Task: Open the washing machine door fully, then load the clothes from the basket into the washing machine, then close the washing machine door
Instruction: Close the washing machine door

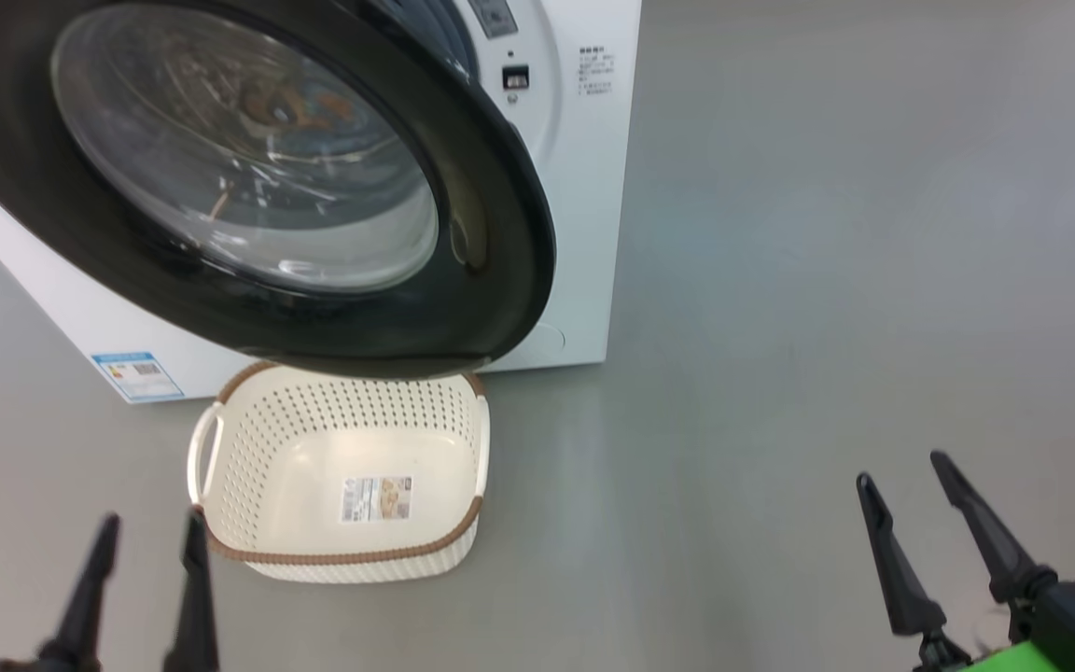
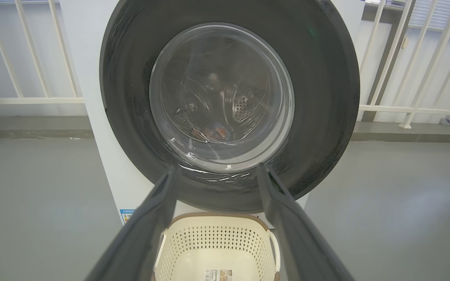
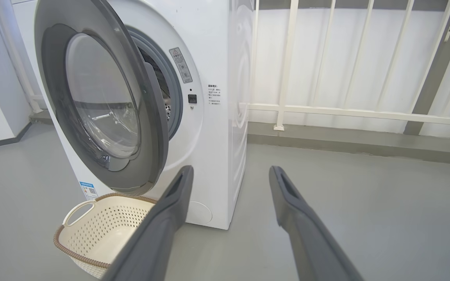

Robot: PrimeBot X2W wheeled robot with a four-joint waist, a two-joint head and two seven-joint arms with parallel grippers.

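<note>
**Laundry loaded, door ajar:** The washing machine door [image 1: 248,177] stands partly swung out from the washing machine [image 1: 584,187], with its free edge toward the robot's right. Its glossy black rim hangs over the far edge of the basket [image 1: 351,558] on the grey floor [image 1: 827,280].

Through the door's bulging glass the clothes [image 2: 215,132] show as a small blue and orange-brown heap low in the perforated drum [image 2: 244,107] (reflections blur them, so no more can be made out). The basket sits just before the machine's front, near the blue label [image 1: 138,373], its pale bottom bare around a paper label [image 1: 376,497].

The left gripper [image 1: 153,516] hovers well above the basket and back from it, its two dark fingers spread wide with nothing between them. Neither fingertip touches the brown rim. The right gripper [image 1: 901,467] hangs well apart to the right over the floor, its fingers likewise wide and holding nothing.

From the right wrist, a gap shows between the door and the grey rubber ring [image 3: 172,89] at the drum's mouth. A white railing [image 3: 346,113] runs behind the machine.
</note>
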